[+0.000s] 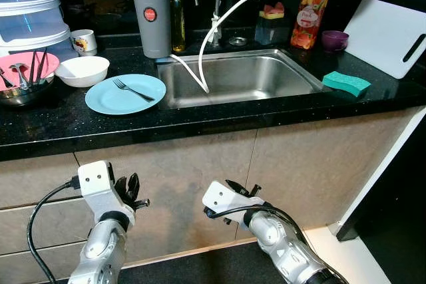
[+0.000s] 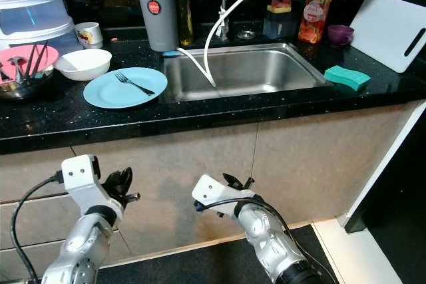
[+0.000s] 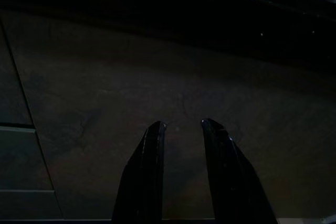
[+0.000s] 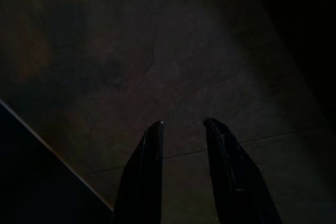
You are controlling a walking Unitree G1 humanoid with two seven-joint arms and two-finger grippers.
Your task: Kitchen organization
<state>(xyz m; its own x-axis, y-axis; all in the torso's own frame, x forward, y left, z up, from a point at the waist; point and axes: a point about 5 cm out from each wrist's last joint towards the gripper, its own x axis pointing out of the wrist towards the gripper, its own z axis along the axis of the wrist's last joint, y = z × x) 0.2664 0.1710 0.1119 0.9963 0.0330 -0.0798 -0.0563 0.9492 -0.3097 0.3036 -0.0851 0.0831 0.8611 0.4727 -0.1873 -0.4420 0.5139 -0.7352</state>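
head eyes look down at sink (image 1: pixel 233 81); wrist cameras face cabinet front (image 3: pixel 157 87).

Bright, sharp head views with glare on the sink (image 1: pixel 234 79); dim, murky wrist views.

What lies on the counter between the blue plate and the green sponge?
The steel sink, with a white hose hanging into it, separates the blue plate from the green sponge, seen from both eye views.

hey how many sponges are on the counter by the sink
1. A green sponge lies flat on the black counter just right of the sink, in front of the white cutting board. Another may sit hidden behind the bottles at the back.
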